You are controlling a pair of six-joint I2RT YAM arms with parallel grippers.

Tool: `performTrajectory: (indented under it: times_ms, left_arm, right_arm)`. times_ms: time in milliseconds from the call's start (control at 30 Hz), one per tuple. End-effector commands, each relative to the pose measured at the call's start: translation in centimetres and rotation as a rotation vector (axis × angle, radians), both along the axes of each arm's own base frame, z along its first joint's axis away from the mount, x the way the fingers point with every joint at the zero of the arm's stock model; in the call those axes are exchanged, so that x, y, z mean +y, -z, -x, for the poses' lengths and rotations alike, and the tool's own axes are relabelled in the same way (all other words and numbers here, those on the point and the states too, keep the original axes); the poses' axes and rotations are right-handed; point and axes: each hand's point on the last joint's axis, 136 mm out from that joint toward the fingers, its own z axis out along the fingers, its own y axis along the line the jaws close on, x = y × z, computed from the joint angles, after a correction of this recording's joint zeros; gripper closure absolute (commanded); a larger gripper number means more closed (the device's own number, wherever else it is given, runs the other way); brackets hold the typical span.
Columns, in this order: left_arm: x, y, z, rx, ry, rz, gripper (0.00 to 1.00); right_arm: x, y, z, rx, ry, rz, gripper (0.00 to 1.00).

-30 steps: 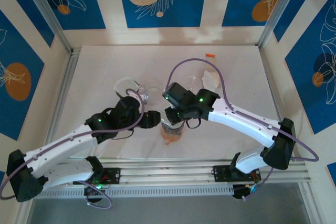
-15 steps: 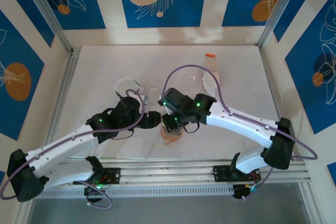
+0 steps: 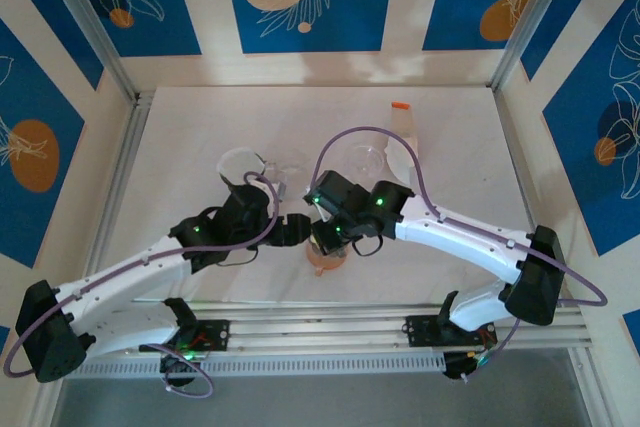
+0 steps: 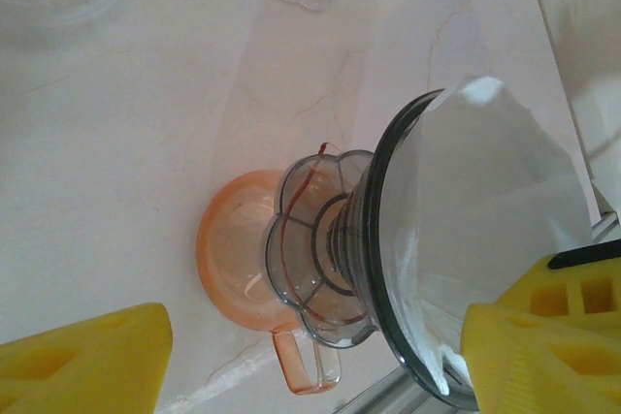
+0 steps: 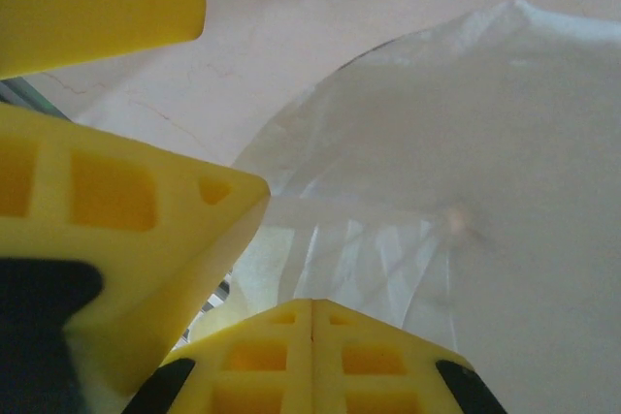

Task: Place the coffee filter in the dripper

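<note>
Setting: my two arms meet over the near middle of the pale table.
Dripper: the dripper, a smoky clear cone, stands on an orange cup whose handle points to 6 o'clock in the left wrist view.
Coffee filter: the white coffee filter sits inside the cone, its paper lining the wall up to the rim.
Around it, from above: a clear glass bowl lies at 10 o'clock of the cup. A second clear glass piece is at 1 o'clock, with a white paper piece just beside it. A bottle with an orange cap stands farther out, also toward 1 o'clock.
In the way: from above, my right tool covers the cone's mouth. My purple cable arcs over the glass at 1 o'clock.
Left tool: my left tool is released, its yellow fingers spread wide with cup and cone between them. The 3 o'clock finger looks to lie against the rim and the other is well apart from the cup.
Right tool: my right tool is clenched, fingers pressed flat together, tips right at the filter paper. I cannot tell whether any paper is pinched. The left tool's fingers show at 9 and 11 o'clock.
</note>
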Motion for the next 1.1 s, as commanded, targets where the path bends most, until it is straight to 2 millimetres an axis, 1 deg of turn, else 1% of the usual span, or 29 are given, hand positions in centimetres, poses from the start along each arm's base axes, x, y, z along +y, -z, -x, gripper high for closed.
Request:
performTrajectory:
  times_ms: [0, 33, 133, 233, 300, 333, 400, 500, 567, 633, 700, 867, 1067]
  left_arm:
    - [0.0, 0.5, 0.3, 0.019, 0.007, 0.011, 0.21]
    - [0.0, 0.4, 0.2, 0.016, 0.007, 0.013, 0.21]
    - [0.0, 0.4, 0.3, 0.016, 0.011, 0.004, 0.26]
    - [0.1, 0.6, 0.3, 0.019, 0.012, 0.0, 0.27]
    - [0.1, 0.6, 0.3, 0.018, 0.009, 0.0, 0.27]
    - [0.2, 0.6, 0.3, 0.016, 0.007, 0.001, 0.27]
    - [0.2, 0.6, 0.2, 0.015, 0.005, 0.0, 0.27]
    - [0.1, 0.5, 0.2, 0.014, 0.006, 0.004, 0.27]
    - [0.1, 0.6, 0.2, 0.015, 0.006, 0.002, 0.27]
    - [0.1, 0.7, 0.2, 0.016, 0.005, 0.0, 0.27]
    - [0.1, 0.7, 0.2, 0.017, 0.003, -0.002, 0.27]
    - [0.1, 0.7, 0.1, 0.017, 0.002, -0.003, 0.27]
    - [0.0, 0.7, 0.1, 0.016, 0.003, -0.003, 0.27]
  right_arm:
    - [1.1, -1.6, 0.3, -0.007, -0.014, -0.086, 0.92]
    - [1.0, -1.9, 0.2, -0.017, -0.009, -0.087, 0.92]
    - [0.5, -3.1, -0.2, -0.061, 0.008, -0.099, 0.89]
    - [-0.5, -4.5, -0.8, -0.106, 0.04, -0.102, 0.83]
    - [-1.5, -5.4, -1.1, -0.142, 0.074, -0.095, 0.75]
    - [-2.1, -5.7, -1.4, -0.156, 0.096, -0.088, 0.69]
    - [-3.9, -5.8, -2.2, -0.181, 0.159, -0.043, 0.54]
    - [-6.3, -5.1, -3.3, -0.2, 0.238, 0.038, 0.4]
    - [-6.9, -4.3, -3.7, -0.184, 0.264, 0.057, 0.36]
    - [-6.9, -3.4, -3.9, -0.155, 0.271, 0.057, 0.33]
    - [-6.4, -2.5, -4.0, -0.13, 0.264, 0.054, 0.26]
    - [-4.9, -1.1, -4.6, -0.093, 0.241, 0.066, 0.22]
    - [-5.1, 1.4, -5.3, -0.049, 0.244, 0.153, 0.22]
